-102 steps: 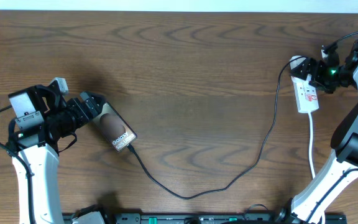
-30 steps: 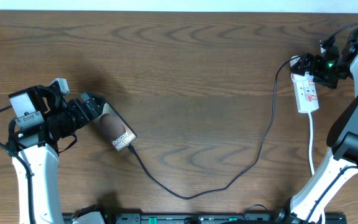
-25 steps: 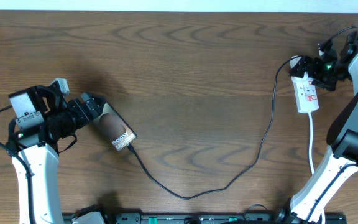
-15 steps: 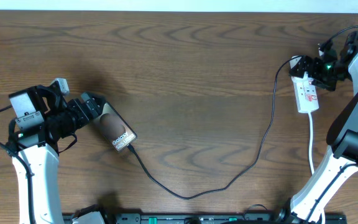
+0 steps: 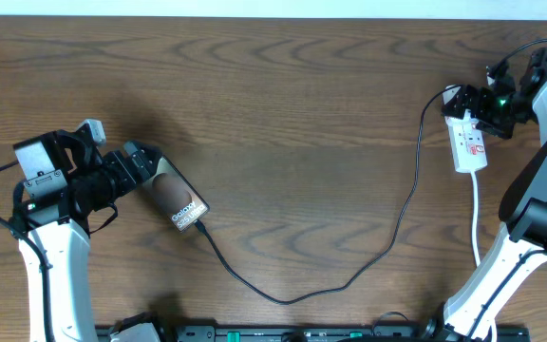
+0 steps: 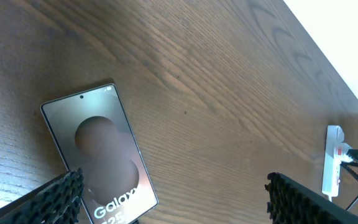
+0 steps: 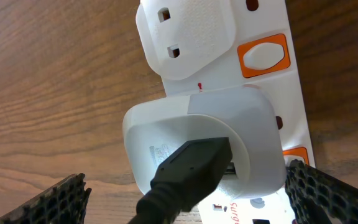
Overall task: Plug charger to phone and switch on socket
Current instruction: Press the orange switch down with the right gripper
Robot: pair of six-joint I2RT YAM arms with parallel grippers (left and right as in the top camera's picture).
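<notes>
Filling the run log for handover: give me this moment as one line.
left jaws open at phone | right jaws open over socket | charger meets phone's end | switch state unclear

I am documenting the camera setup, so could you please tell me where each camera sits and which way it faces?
Overhead: above the table, looking straight down; the left arm and right arm at the sides.
Left wrist: on the left arm, looking low over the phone toward the socket; left end effector's fingers at bottom corners.
Right wrist: close above the socket and its black plug; right end effector's fingers at bottom corners.
Shared: all three show the socket; overhead and left wrist, the phone.
</notes>
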